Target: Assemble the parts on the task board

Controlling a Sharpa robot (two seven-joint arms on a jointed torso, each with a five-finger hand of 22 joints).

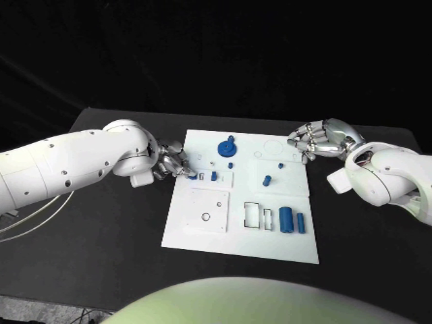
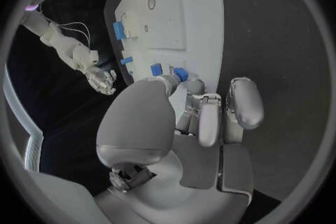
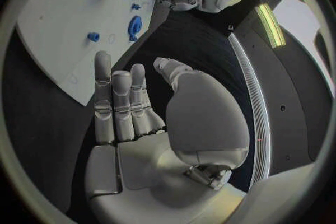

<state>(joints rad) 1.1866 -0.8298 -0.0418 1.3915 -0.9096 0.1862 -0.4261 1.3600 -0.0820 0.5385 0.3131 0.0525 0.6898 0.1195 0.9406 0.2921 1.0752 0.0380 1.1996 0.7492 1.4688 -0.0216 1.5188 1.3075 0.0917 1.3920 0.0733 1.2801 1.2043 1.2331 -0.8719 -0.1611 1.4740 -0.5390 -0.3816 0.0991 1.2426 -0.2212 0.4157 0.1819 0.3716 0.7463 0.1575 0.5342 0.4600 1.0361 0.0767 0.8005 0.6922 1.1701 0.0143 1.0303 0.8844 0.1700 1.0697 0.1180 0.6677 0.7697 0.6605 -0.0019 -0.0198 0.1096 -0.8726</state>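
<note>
At board's left edge, left hand [image 1: 173, 162] pinches blue part [image 1: 191, 177], axis unclear.

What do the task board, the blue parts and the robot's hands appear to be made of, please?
The task board looks like matt white plastic or painted sheet: flat, even, no glare. The blue parts seem moulded or printed plastic, uniformly coloured with a dull sheen. The left hand and right hand look like polished metal or metallised plastic: silver, with bright highlights on the curved shells. None can be confirmed by sight alone.
</note>
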